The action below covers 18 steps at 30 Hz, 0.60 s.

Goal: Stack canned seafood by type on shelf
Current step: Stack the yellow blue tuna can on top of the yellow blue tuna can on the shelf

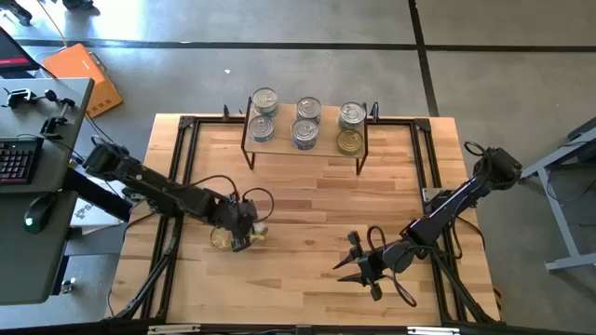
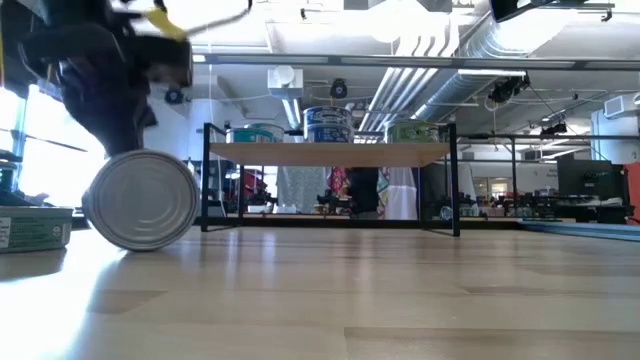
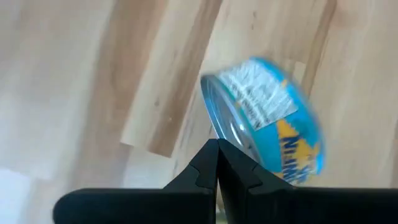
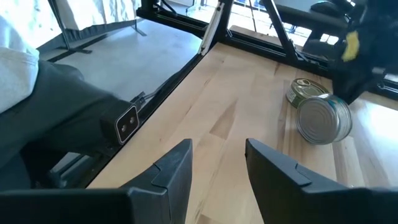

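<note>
A blue-labelled can (image 3: 267,121) lies on its side on the tabletop, left of centre (image 1: 262,231), its silver end (image 2: 145,200) facing the near edge. My left gripper (image 3: 216,144) is shut and points down right beside that can (image 1: 245,234). A flat gold-topped tin (image 4: 305,89) rests on its base next to it (image 1: 222,239). Several cans (image 1: 304,133) stand on the shelf (image 1: 326,147) at the far side. My right gripper (image 4: 217,146) hovers open over the table's near right (image 1: 346,261), with nothing between its fingers. My left gripper's shut fingertips (image 3: 208,152) point down at the rim of the lying can's silver end (image 3: 225,127). I cannot tell whether they touch it. The can rests on its side wall on the table.
Black frame rails (image 1: 182,177) run along the table's left and right sides. The shelf's thin black legs (image 2: 205,180) stand on the far part of the table. A desk with a keyboard (image 1: 17,160) sits beyond the left edge. Bare wood lies between the arms.
</note>
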Tool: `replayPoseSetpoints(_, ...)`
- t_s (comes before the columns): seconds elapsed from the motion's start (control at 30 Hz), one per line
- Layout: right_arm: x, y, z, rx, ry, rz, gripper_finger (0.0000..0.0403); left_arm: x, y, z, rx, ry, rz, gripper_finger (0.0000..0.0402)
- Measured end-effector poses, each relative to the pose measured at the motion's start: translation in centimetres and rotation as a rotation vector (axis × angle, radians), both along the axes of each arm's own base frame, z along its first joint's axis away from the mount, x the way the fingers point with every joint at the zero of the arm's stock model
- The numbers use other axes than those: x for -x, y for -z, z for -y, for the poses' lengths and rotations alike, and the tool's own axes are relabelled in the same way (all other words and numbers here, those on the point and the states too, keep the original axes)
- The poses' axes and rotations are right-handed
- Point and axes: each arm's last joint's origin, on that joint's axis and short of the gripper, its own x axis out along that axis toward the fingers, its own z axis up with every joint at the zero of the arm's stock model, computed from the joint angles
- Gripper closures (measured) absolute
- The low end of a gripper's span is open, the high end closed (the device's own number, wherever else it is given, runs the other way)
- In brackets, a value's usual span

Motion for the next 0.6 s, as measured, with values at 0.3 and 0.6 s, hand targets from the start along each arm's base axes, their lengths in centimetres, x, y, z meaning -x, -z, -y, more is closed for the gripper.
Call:
replayPoseSetpoints(0.3, 0.0, 0.0, 0.0, -0.001, 0.0, 0.0, 0.0261, -0.1, -3.6, 1.5, -0.061, -0.194, 0.086, 0.0388)
replayPoseSetpoints(0.6, 0.0, 0.0, 0.0, 0.0, 0.001, -0.001, 0.0261, -0.4, -4.3, 1.0, 0.099, -0.288, 0.112, 0.0232)
